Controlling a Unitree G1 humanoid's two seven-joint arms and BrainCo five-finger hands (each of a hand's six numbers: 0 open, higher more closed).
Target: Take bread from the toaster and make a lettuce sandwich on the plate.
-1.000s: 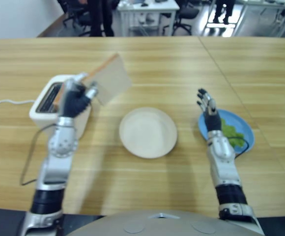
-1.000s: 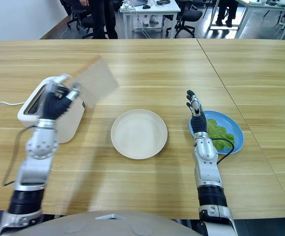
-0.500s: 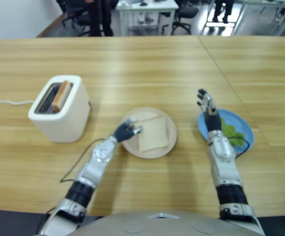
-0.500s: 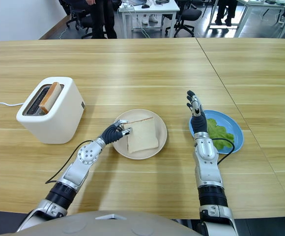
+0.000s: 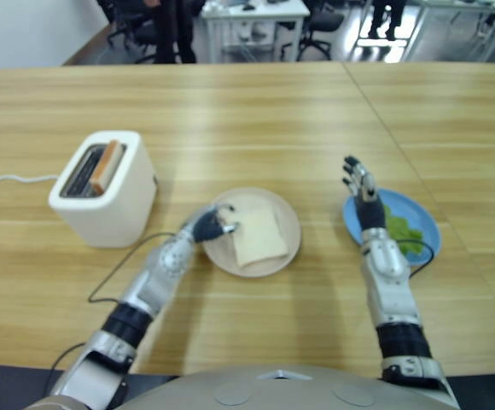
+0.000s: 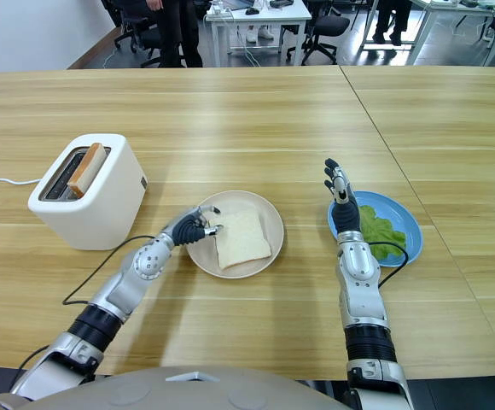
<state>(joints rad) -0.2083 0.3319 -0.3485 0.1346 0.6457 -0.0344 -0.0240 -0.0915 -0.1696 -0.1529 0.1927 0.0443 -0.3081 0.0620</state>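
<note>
- Two robot hands show. The left robot hand (image 6: 192, 229) rests at the left rim of the plate (image 6: 271, 218), its fingers curled onto the left edge of a bread slice (image 6: 242, 240) that lies flat on the plate.
- The right robot hand (image 6: 336, 183) stands upright with its fingers straight and holds nothing. It is just beside the left rim of the blue dish (image 6: 411, 226).
- Done, as I judge it: one slice is on the plate.
- Left to do: let go of it, lay lettuce (image 6: 377, 229) on it, then top it with the second slice (image 6: 87, 168), which stands in the toaster (image 6: 90, 209).
- Count: two slices, one toaster, one plate, one blue dish and one heap of lettuce whose leaves I cannot count, all on one worktop (image 6: 256, 120).
</note>
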